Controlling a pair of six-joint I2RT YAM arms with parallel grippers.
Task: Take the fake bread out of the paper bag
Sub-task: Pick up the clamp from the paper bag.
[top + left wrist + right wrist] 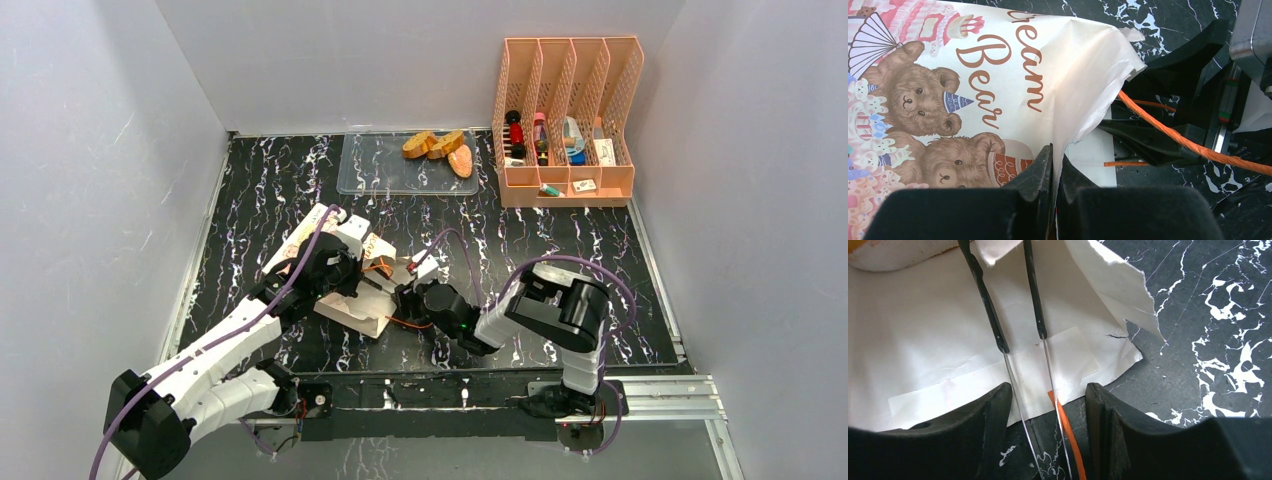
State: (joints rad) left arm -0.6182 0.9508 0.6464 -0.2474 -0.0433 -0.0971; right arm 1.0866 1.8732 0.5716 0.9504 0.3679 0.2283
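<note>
Paper bag (358, 312) flat on tabletop (560, 230), mid-left, printed face up; long axis diagonal in top view, closed end far-left, mouth near-right. L claw (1053, 155) fully closed, pinching upper lip of mouth, paper lifted & opening gaping toward R side. R claw (1048, 388) at mouth edge, approx. half open, nothing gripped; orange cord handle (1064, 426) running btw. its fingers, white inner face of bag straight ahead. Key relation: bag interior directly in front of R claw, along bag's long axis, i.e. R arm the nearer one for reaching in, L arm occupied as holder. Fake bread (438, 147): three pcs visible on clear tray (375, 172) at far edge; another pc visible inside bag. Judged next: straight entry of R claw under raised lip, cord a likely snag. Open dark tabletop btw. bag & tray for carry-out; pink organiser (565, 110) far-right, well apart from that path.
</note>
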